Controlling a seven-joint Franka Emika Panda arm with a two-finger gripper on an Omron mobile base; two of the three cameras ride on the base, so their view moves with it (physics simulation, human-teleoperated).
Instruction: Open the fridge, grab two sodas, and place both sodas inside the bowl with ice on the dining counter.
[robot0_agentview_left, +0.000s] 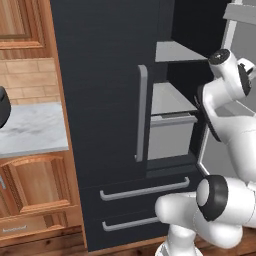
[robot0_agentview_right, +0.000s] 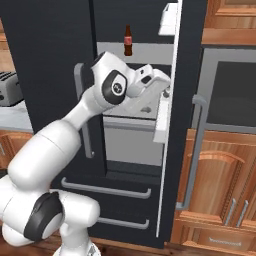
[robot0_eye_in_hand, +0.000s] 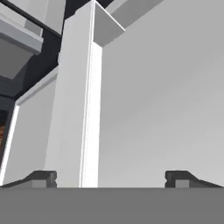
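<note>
Dark navy panels of the fridge (robot0_agentview_left: 105, 100) are filling the middle of both base views, and its right door (robot0_agentview_right: 170, 125) is being seen swung out, edge-on, at centre right of the right base view. The tool (robot0_eye_in_hand: 109, 179) is being held wide, nothing between its tips, which are showing at the bottom corners of the hand view against the pale inner face of that door. One soda, the brown bottle (robot0_agentview_right: 128, 41), is standing upright on a shelf (robot0_agentview_right: 145, 50) at top centre of the right base view, above and behind the wrist. The second soda cannot be made out.

The step in hand is judged to be the moving of the right door. It would be done well if the hand were being kept at the door while the door is being swung.

No writing can be read; the label is too small.
</note>
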